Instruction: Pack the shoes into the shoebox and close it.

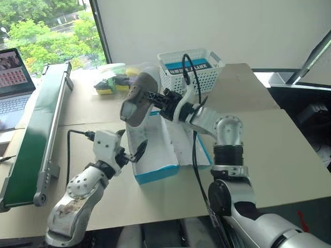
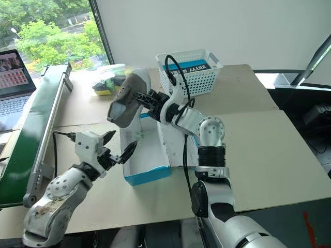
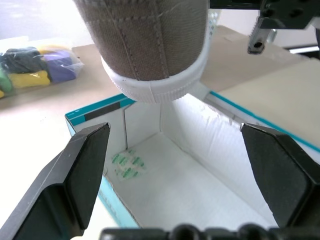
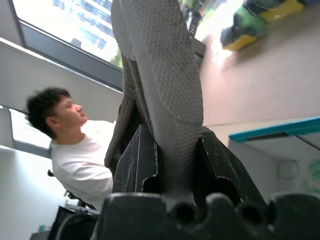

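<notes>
One grey-brown shoe (image 1: 135,101) with a white sole hangs tilted above the far end of the blue shoebox (image 1: 155,174). My right gripper (image 1: 156,98) is shut on the shoe, and its black fingers (image 4: 135,165) clamp the grey fabric (image 4: 170,100). The shoebox stands with its white inside (image 3: 175,185) bare and its lid (image 1: 190,147) folded out to the right. My left gripper (image 1: 133,147) is open at the box's near left corner with nothing between its fingers (image 3: 85,165). From there the shoe's heel (image 3: 150,45) hangs over the box.
A white lattice basket (image 1: 189,70) stands behind the box. A clear bag of colourful items (image 1: 111,82) lies at the back left. A long green panel (image 1: 36,134) and a laptop (image 1: 13,82) are at the far left. A person (image 4: 75,150) is nearby.
</notes>
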Available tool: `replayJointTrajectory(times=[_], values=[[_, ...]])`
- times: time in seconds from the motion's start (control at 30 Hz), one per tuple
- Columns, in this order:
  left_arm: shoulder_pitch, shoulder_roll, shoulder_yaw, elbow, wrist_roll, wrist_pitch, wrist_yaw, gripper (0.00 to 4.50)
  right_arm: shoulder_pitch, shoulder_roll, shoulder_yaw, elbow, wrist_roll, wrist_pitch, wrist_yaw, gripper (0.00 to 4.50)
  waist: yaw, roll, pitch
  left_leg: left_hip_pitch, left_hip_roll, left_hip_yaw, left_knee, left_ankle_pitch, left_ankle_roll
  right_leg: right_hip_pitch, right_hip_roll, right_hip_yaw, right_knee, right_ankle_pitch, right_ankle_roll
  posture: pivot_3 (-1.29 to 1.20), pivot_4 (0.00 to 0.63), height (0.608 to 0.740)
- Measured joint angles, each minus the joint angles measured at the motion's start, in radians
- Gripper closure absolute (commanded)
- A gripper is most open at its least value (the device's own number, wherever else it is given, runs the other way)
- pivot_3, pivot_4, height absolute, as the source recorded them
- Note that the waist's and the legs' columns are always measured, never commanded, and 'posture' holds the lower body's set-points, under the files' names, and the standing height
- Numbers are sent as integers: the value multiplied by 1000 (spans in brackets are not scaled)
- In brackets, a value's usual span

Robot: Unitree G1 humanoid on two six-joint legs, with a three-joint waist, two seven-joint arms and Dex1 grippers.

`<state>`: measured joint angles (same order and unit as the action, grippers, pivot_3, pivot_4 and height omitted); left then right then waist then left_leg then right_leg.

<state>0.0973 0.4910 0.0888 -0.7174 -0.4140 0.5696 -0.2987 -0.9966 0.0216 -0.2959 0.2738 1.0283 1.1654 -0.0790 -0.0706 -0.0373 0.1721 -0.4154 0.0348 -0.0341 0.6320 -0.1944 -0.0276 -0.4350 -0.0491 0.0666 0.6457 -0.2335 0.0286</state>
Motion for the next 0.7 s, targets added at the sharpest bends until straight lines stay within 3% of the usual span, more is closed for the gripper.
replayJointTrajectory(times=[0.3,0.7], values=[[56,84,57,-11,-2,-28,-127,33,-6,-58,34,-47,-20,411,-147,4051,8,0,0,-2,0,0,1,0,0,-1,0,0,0,0,0,0,150,730],[46,75,44,-48,8,-26,-124,33,-4,-127,235,-47,-240,418,-51,4051,1,0,0,-2,2,0,1,0,0,-2,2,0,0,0,0,0,150,730]])
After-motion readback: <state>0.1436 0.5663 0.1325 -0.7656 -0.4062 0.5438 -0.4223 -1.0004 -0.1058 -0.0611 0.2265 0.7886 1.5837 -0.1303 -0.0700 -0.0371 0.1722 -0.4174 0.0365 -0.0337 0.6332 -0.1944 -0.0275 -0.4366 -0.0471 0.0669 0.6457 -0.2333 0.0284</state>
